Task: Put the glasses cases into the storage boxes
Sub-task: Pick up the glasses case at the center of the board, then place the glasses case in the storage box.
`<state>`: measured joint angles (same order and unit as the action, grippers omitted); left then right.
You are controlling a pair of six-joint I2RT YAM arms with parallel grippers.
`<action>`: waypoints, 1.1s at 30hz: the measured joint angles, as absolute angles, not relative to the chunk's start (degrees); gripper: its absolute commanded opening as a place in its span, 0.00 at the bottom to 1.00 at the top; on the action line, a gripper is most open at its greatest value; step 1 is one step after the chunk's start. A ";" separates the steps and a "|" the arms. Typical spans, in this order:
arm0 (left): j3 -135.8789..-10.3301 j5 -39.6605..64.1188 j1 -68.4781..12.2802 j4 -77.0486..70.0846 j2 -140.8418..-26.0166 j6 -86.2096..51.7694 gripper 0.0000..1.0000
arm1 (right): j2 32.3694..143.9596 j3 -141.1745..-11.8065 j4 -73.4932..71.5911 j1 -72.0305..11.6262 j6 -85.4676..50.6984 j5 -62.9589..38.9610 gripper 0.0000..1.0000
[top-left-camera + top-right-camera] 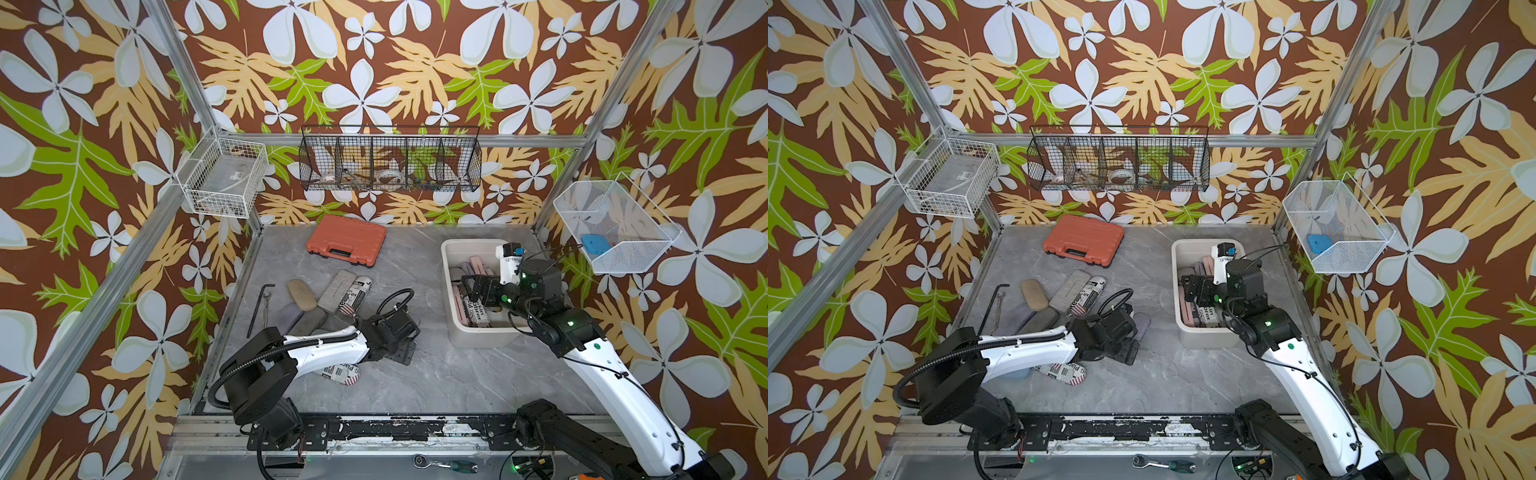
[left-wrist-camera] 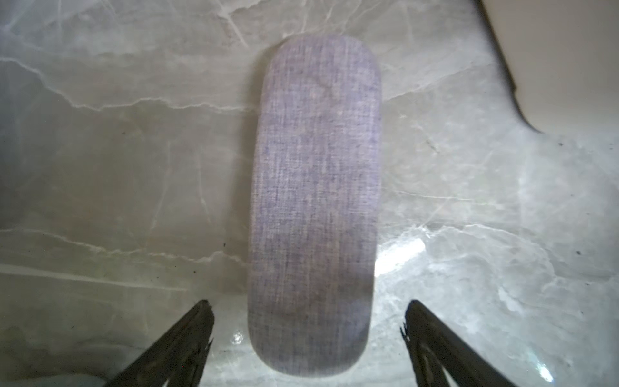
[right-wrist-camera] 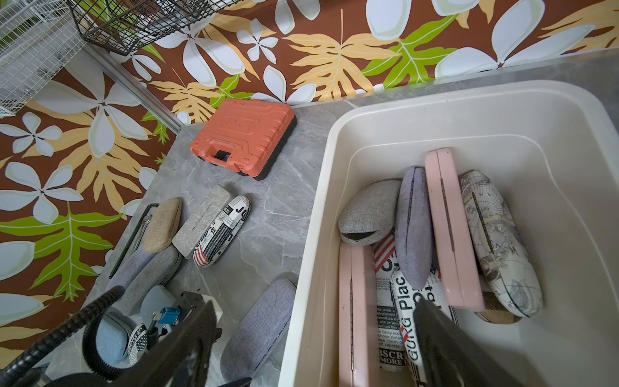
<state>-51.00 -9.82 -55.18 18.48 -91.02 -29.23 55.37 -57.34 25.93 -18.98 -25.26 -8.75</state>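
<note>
My left gripper [image 2: 308, 303] hangs open over a lavender felt glasses case [image 2: 315, 201] that lies flat on the table, one finger on each side of its near end without touching it. In a top view this case [image 1: 1143, 323] peeks out beside the left gripper [image 1: 1127, 351]. The cream storage box [image 1: 446, 249] stands at the right with several cases inside: pink [image 3: 449, 228], lavender [image 3: 413, 228], grey [image 3: 366, 216] and newspaper print [image 3: 405, 301]. My right gripper [image 3: 315, 303] is open and empty over the box. Tan [image 1: 302, 295], grey [image 1: 336, 291] and newspaper [image 1: 355, 296] cases lie at the left.
An orange toolcase [image 1: 347, 239] lies at the back of the table. A black hex key [image 1: 259, 307] lies by the left edge. Another newspaper-print case [image 1: 343, 374] sits under the left arm. Wire baskets [image 1: 390, 160] hang on the walls. A ratchet [image 1: 444, 463] lies in front of the front rail.
</note>
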 measured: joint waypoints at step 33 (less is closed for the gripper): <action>-45.06 -12.19 -54.37 4.80 -70.35 -35.99 0.54 | 56.88 -55.64 19.00 -26.76 -36.49 -15.49 0.83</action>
